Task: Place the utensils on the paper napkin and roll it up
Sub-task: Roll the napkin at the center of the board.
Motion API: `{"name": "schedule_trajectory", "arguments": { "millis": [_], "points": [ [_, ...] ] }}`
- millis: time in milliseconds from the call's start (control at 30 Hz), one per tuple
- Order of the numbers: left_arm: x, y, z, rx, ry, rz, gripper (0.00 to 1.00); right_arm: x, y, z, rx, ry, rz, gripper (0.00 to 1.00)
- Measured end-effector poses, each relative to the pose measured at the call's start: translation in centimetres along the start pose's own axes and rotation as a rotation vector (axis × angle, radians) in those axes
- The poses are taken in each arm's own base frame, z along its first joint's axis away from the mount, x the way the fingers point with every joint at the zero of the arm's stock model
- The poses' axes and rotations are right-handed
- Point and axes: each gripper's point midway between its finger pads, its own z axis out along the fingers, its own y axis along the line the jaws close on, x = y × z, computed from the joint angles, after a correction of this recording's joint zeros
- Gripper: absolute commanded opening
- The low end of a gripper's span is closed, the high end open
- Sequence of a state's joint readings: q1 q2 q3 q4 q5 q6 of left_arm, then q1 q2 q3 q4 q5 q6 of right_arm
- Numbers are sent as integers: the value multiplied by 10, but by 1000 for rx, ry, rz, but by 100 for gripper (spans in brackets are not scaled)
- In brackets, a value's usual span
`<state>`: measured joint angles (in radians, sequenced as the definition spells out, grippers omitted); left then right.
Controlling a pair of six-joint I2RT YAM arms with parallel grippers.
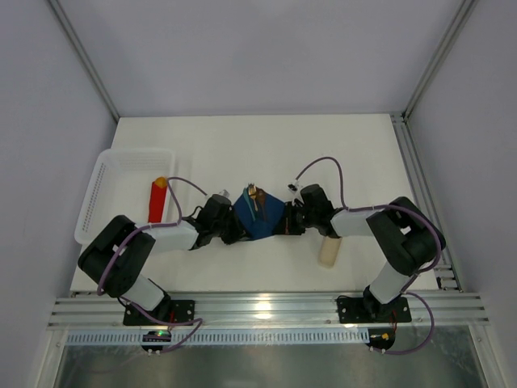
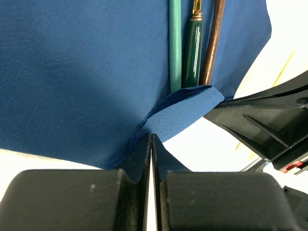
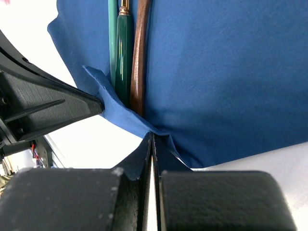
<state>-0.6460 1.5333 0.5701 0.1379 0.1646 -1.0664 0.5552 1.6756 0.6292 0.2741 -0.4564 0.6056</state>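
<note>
Near the centre of the white table [image 1: 242,145], the two arms are meeting over the navy paper napkin [image 1: 260,214], which is lying spread out between them. The left gripper [image 2: 151,139] is pinching a fold of the napkin's near edge, its jaws pressed together on the paper. The right gripper [image 3: 152,139] is doing the same from the other side, clamped on the same lifted edge. The utensils [image 3: 126,53] are lying side by side on the sheet: a teal handle, a dark green one with a gold band and a copper-brown one. The raised flap is covering their near ends. At left, a red block [image 1: 157,202] is resting inside a white basket [image 1: 121,162]. At lower right, a beige bar [image 1: 329,250] is lying just beside the right arm.
</note>
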Motion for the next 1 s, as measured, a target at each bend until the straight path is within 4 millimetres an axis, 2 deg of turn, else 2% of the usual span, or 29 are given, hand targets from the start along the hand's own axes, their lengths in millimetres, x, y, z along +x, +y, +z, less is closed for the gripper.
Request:
{"name": "schedule_trajectory", "arguments": {
  "millis": [1000],
  "points": [
    [0, 1, 0, -5, -3, 1, 0, 4, -12, -16, 45, 0, 12, 4]
  ]
}}
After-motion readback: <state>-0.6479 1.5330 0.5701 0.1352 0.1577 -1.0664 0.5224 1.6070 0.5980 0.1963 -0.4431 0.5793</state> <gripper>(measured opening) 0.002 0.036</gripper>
